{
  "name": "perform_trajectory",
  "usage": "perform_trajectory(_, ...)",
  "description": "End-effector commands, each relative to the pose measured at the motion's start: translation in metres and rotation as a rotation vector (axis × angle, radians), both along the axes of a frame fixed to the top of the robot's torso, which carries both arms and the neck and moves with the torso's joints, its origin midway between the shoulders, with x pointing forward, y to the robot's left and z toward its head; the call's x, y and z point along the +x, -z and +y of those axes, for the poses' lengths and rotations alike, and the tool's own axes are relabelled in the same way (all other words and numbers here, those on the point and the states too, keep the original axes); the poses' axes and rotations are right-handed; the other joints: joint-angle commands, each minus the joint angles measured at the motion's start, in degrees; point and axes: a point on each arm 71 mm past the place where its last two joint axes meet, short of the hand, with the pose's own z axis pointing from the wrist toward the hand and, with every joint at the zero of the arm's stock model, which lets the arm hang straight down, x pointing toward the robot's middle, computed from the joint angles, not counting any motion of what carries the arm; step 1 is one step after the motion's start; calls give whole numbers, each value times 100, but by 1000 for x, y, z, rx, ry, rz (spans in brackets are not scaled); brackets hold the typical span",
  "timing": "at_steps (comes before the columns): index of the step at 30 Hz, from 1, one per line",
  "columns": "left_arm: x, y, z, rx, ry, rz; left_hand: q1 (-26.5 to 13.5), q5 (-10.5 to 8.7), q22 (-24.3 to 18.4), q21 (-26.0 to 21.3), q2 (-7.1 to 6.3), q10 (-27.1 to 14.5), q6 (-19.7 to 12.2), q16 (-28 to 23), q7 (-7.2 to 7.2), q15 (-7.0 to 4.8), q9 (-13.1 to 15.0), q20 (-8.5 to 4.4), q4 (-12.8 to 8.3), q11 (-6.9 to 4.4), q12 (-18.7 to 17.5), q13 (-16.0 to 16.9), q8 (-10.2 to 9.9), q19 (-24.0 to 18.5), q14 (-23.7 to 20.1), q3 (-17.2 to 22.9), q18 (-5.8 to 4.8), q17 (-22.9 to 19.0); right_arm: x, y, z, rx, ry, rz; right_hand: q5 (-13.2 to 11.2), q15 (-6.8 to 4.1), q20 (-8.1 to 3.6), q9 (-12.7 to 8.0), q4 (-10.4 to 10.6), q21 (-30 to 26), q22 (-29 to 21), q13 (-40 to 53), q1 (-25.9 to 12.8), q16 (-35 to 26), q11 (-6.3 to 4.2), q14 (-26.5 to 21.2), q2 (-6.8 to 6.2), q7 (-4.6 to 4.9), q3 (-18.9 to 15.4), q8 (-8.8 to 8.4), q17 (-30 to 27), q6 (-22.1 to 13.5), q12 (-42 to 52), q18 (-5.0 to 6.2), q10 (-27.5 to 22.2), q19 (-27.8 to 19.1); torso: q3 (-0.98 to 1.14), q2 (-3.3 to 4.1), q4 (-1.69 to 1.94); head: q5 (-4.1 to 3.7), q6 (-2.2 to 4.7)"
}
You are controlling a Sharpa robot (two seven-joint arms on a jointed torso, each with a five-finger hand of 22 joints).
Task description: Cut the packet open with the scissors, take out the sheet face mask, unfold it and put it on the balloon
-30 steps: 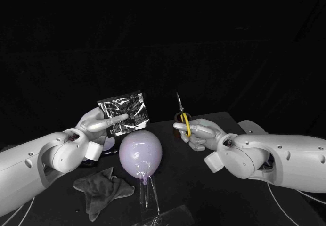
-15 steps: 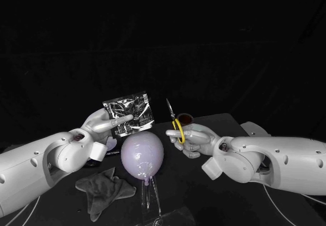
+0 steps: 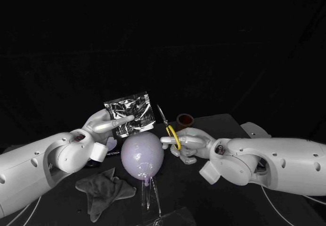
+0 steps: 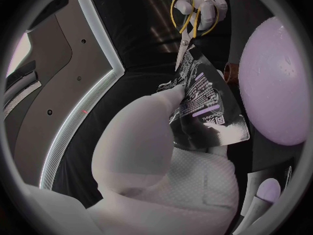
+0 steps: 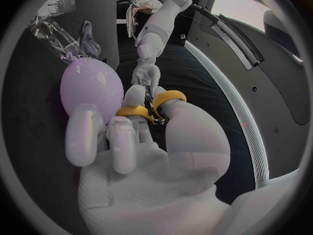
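Packet (image 3: 129, 114): you see it held upright just left of the frame's centre in the head view, right above the top of the balloon (image 3: 141, 155), its silver face crumpled and glaring. The left hand (image 3: 105, 125) pinches its lower left part between thumb and fingers. The print is too small to read.

The right hand (image 3: 187, 143), right of centre, grips the scissors (image 3: 168, 126). Its fingers are clamped through the yellow loops, and the blades point up and lean left toward the packet's right edge. In the left wrist view the blade tips lie at a corner of the packet. You cannot tell whether they touch the foil, nor whether the blades stand apart; they look nearly together.

Behind the scissors a small brown round thing (image 3: 184, 118) stands on the desk (image 3: 224, 123), partly covered by the hand; what it is stays unclear. The balloon's neck runs down onto a clear stand (image 3: 148, 195) that is hard to make out against the dark desk. A grey cloth (image 3: 101, 188) lies crumpled at the lower left.

Against a second ago, the right hand has come left. The scissors, then upright and well apart from the packet, now tilt in just beside it. The packet and left hand have edged slightly right. The balloon and cloth lie as before.
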Motion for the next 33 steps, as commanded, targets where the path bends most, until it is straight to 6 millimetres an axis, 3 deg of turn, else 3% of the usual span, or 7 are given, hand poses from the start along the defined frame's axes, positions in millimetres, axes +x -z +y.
perform_trajectory(1, -1, -2, -3, -22, 25, 5, -9, 25, -9, 14, 52, 29, -7, -35, 34, -38, 695, -9, -44, -13, 15, 0, 18, 1, -13, 9, 78, 9, 2, 0, -3, -51, 56, -20, 627, -317, -230, 3772, -371, -1636, 317, 1898, 801, -618, -708, 314, 43, -514, 245, 5964, 320, 2596, 4126, 388, 1197, -698, 0, 2, 2, -12, -4)
perform_trajectory(10, -1, -2, -1, -21, 20, 6, -9, 25, -9, 14, 51, 27, -9, -36, 34, -37, 699, -10, -47, -12, 14, 0, 17, 1, -14, 10, 79, 11, 6, -1, -12, -86, 175, -41, 674, -442, -359, 3953, -393, 615, 1124, 2652, 570, 164, -812, 603, 258, -635, 924, 6510, 1505, 2936, 5601, -41, 1390, 324, -10, -5, 5, -27, -18)
perform_trajectory(19, -1, -2, 0, -22, 17, 12, -7, 26, -9, 14, 49, 24, -11, -37, 34, -38, 701, -10, -51, -12, 14, 0, 16, 0, -16, 11, 79, 13, 5, 4, -11, -63, 106, 22, -77, -484, -405, 3953, 1161, 916, 1235, 2652, -956, 164, -849, 603, 406, -675, 19, 6510, 1505, 2936, 5601, -99, 1390, 441, -7, -1, 4, -22, -22)
perform_trajectory(24, -1, -2, -1, -25, 21, 14, -7, 26, -9, 14, 49, 24, -11, -37, 34, -38, 701, -10, -51, -12, 14, 0, 16, 0, -16, 11, 79, 13, 2, 5, -4, -34, 11, 54, -73, -499, -422, 3952, 419, 944, 1244, 2652, 128, 164, -874, 603, 433, -692, 396, 6509, 1505, 2935, 5601, -103, 1390, 447, -4, 3, 4, 10, 9)
perform_trajectory(28, -2, -2, -2, -31, 27, 18, -5, 26, -9, 14, 48, 22, -12, -38, 35, -38, 703, -11, -55, -12, 14, -1, 15, -1, -17, 14, 79, 14, -1, 4, 3, -9, -57, 65, -56, -463, -417, 2896, 404, 932, 1239, 2652, 201, 164, -832, 603, 519, -621, 493, 4530, 1505, 899, 5601, -101, 1390, 436, -3, -2, -4, 54, 22)
perform_trajectory(29, -2, -2, -3, -33, 31, 20, -5, 26, -9, 14, 48, 22, -12, -38, 35, -38, 703, -11, -55, -12, 14, -1, 15, -1, -17, 14, 79, 14, -2, 4, 6, -2, -78, 64, -165, -319, -332, 1377, 603, 937, 1240, 2652, -15, 164, -626, 603, 351, -225, 605, 1682, 1505, -1435, 5601, -115, 1390, 436, -2, 0, -1, 52, 23)
perform_trajectory(33, -3, -2, -4, -37, 41, 24, -5, 26, -9, 14, 48, 22, -12, -38, 35, -38, 703, -11, -55, -12, 14, -1, 15, -1, -17, 14, 79, 14, -3, 3, 10, 9, -112, 64, -79, 129, -70, 124, 544, 967, 1247, 2652, 63, 164, -122, 603, -29, 208, 571, 225, 1505, -1093, 5601, -142, 1390, 443, 0, -1, 0, 55, 27)
